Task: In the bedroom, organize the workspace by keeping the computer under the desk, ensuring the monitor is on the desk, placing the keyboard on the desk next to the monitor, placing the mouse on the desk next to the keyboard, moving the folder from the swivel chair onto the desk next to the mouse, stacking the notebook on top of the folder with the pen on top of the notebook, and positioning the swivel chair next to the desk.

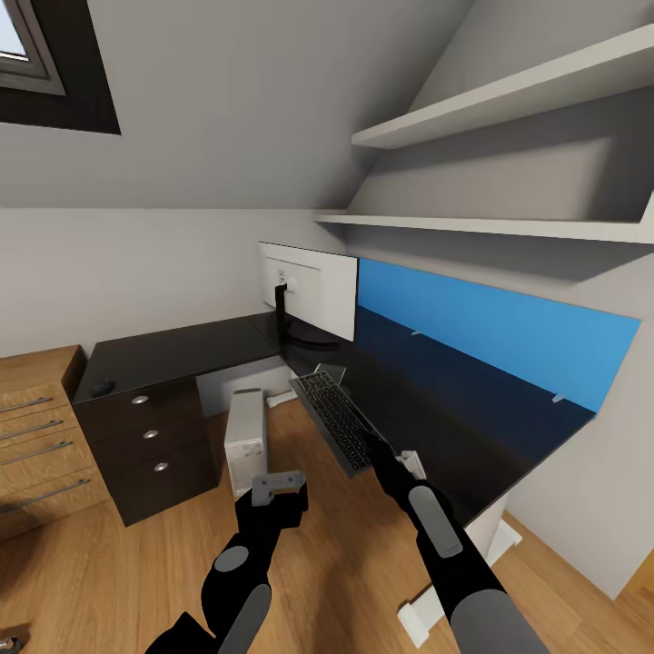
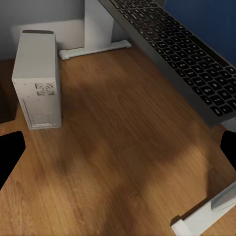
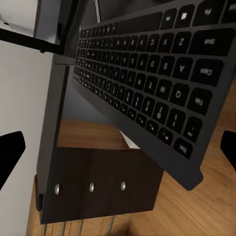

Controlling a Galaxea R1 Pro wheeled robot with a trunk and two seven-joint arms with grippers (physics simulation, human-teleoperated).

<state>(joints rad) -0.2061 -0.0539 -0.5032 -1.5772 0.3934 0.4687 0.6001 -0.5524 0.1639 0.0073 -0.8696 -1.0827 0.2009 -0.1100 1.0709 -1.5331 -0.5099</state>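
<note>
The black keyboard point(image 1: 333, 420) point(image 2: 184, 54) point(image 3: 147, 83) hangs tilted over the front edge of the glossy black desk point(image 1: 182, 350), its near end at my right gripper point(image 1: 383, 457). In the right wrist view the fingertips point(image 3: 12, 152) stand wide apart, so the gripper is open. My left gripper point(image 1: 278, 486) is open and empty above the wood floor. The monitor point(image 1: 313, 291) stands at the desk's inner corner, white back toward me. The mouse point(image 1: 103, 386) lies on the desk's left end. The computer point(image 1: 245, 438) point(image 2: 38, 81) stands on the floor by the drawers. A flat folder or notebook lies on the desk just past the keyboard's far end. Pen and swivel chair are out of view.
Dark drawers point(image 1: 150, 434) with round knobs sit under the desk's left wing, with a light wood cabinet point(image 1: 36, 436) beside them. A blue panel point(image 1: 490, 331) backs the desk and white shelves point(image 1: 509, 91) hang above it. A white desk foot point(image 2: 93, 48) rests on the floor.
</note>
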